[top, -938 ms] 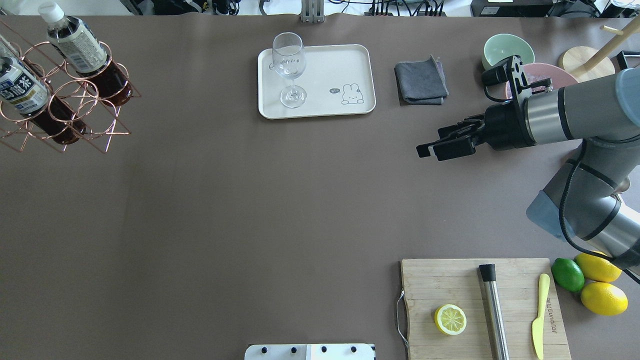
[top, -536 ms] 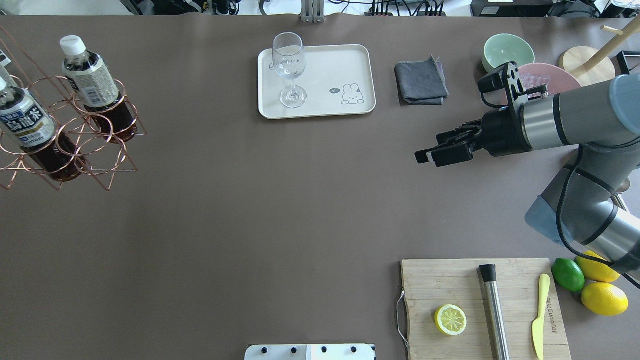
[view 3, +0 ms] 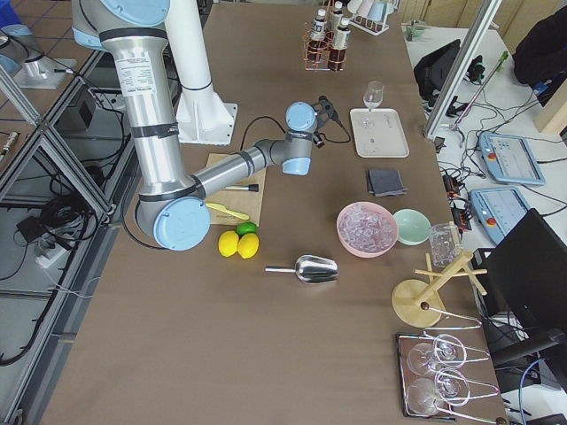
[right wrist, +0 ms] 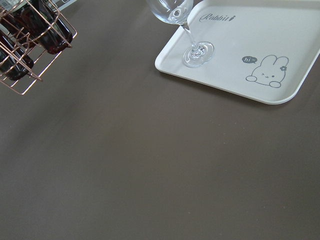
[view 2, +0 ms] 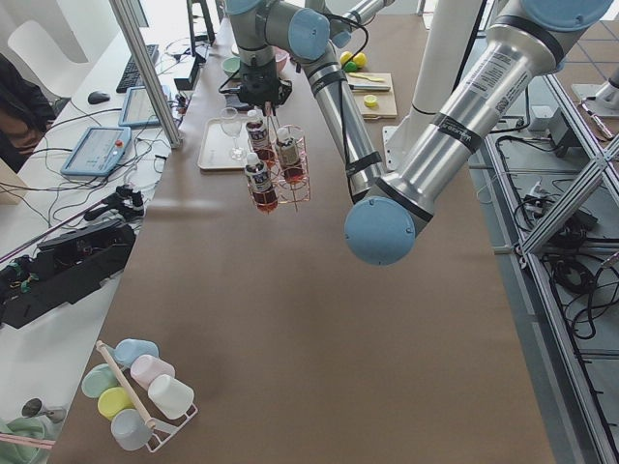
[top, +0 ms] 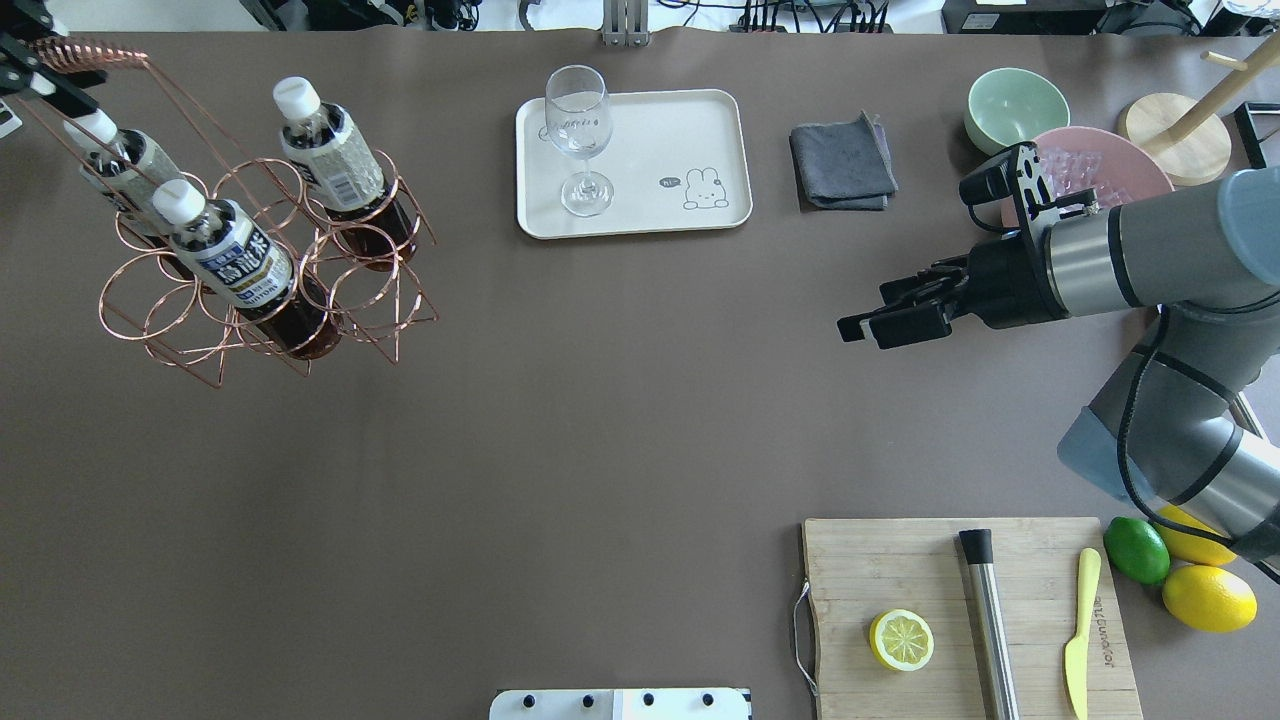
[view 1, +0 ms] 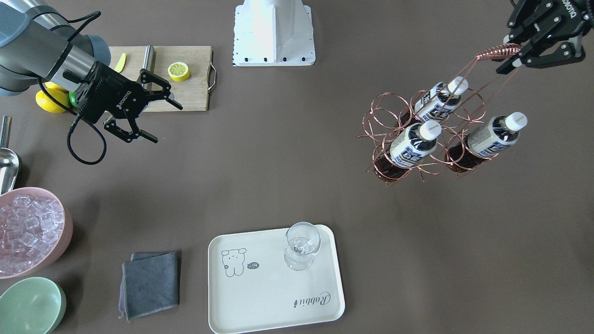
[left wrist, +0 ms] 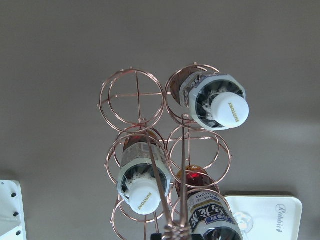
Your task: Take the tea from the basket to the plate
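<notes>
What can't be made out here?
- Left claw: cut by the overhead view's left edge; missing from its own wrist view.
- Third tea bottle and the handle top of the basket: cut by the left wrist view's bottom edge.
- Bottle labels: too small to read in the exterior right view.
- Right claw: outside its wrist view.

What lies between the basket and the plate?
Nothing: the overhead view shows only bare table between the basket and the plate. The glass stands on the plate's end nearest the basket.
</notes>
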`<state>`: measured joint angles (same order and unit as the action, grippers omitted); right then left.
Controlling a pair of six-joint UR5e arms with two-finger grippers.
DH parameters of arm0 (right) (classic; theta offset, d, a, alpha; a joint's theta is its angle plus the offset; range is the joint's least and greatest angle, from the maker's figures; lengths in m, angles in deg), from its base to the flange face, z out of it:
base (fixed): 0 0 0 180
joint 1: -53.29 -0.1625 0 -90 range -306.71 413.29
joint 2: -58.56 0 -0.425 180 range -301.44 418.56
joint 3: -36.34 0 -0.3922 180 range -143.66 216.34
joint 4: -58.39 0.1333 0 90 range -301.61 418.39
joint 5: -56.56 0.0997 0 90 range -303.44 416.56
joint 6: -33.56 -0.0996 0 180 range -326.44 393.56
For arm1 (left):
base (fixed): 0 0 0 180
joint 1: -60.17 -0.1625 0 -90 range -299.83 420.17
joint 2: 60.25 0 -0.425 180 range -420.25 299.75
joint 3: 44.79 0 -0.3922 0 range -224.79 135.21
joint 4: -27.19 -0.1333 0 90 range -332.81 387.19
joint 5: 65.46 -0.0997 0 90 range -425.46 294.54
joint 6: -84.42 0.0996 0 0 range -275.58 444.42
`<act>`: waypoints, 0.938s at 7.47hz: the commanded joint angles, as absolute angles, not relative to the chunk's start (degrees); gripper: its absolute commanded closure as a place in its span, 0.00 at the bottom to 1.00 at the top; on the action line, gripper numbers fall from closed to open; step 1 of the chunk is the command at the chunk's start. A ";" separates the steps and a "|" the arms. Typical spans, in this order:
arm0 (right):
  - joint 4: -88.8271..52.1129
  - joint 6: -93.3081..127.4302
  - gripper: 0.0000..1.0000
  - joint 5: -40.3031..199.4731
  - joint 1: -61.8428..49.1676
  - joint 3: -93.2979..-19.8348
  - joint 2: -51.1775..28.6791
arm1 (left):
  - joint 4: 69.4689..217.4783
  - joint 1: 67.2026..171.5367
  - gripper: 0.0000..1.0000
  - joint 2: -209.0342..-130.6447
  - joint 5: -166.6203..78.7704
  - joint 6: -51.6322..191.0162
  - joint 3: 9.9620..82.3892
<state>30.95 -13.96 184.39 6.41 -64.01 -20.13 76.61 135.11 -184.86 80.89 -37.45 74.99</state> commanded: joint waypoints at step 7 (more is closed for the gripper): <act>30.88 -13.46 0.00 182.07 6.45 -62.80 -21.16 | 87.92 117.41 1.00 -196.90 79.82 -63.85 68.25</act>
